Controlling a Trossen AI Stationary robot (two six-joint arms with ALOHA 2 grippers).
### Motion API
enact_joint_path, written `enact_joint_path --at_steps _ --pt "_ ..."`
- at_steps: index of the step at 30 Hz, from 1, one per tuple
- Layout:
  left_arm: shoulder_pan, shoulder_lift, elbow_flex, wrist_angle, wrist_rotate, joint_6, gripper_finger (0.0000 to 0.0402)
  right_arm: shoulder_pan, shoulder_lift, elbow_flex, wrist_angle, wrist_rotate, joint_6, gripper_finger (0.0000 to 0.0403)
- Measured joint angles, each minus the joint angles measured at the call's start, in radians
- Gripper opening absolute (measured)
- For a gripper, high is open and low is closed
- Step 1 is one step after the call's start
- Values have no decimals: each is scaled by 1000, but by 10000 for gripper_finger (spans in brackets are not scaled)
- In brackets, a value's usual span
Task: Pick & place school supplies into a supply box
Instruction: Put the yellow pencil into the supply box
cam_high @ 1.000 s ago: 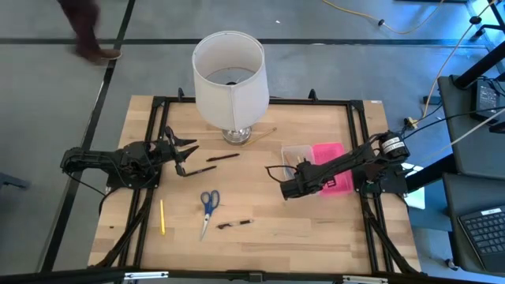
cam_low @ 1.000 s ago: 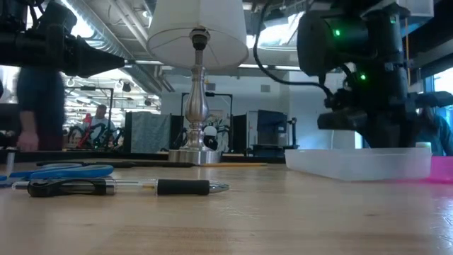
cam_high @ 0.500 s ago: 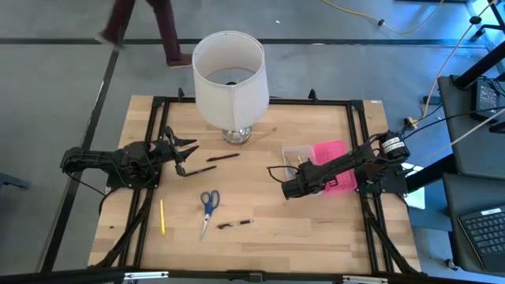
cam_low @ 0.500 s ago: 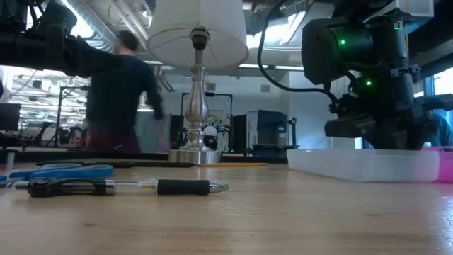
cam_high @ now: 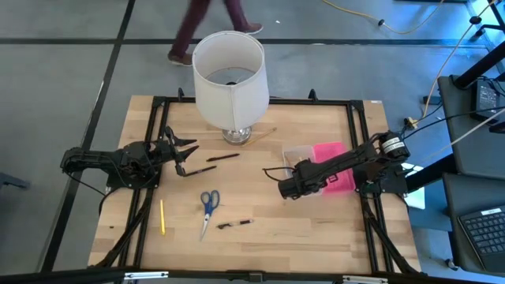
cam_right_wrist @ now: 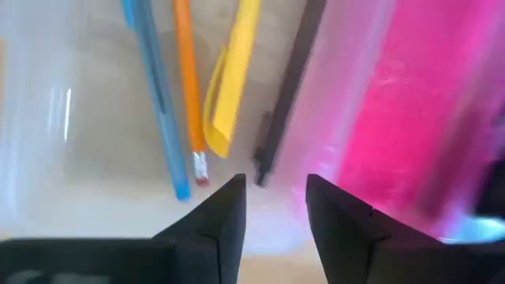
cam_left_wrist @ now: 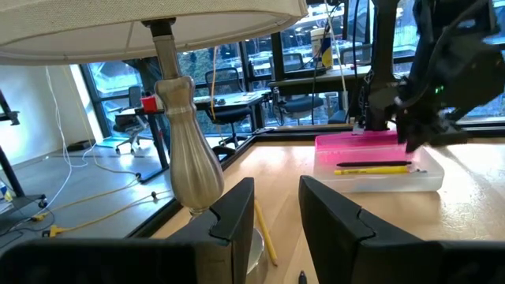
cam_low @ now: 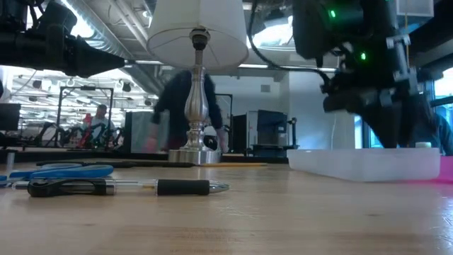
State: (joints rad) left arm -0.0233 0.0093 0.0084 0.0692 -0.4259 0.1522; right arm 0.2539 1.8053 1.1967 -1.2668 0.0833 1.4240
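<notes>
Slightly raised: right gripper (cam_high: 286, 189), fingers parted, empty, beside supply box (cam_high: 319, 168) right of centre. Nearer left gripper (cam_high: 183, 155), open: dark pen (cam_high: 223, 157), lengthwise left-right.

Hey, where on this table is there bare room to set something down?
The near right stretch of table is bare, between the black pen and the right edge. The far left corner, behind the left gripper, is open too. It is crowded around the lamp, scissors and supply box.
</notes>
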Motion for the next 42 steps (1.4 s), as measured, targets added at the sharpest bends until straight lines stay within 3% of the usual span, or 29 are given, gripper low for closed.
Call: enact_joint_path --at_steps 6,11,19,23,31,33,42 --pt "0 0 0 0 0 0 98 0 0 127 -45 43 -162 138" --pt "0 0 0 0 0 0 98 -3 -2 195 -111 242 -329 138" --pt "0 0 0 0 0 0 98 -115 -144 144 -92 263 -568 138" --pt "0 0 0 -1 -1 40 98 -212 -305 42 64 264 -727 138" --pt "0 0 0 0 -3 186 98 -404 -536 -199 658 255 -1359 138" --pt "0 0 0 0 -3 199 98 -459 -545 -220 724 222 -1409 138" --pt "0 0 0 0 -3 168 98 -740 -441 -214 754 -113 -1685 138"
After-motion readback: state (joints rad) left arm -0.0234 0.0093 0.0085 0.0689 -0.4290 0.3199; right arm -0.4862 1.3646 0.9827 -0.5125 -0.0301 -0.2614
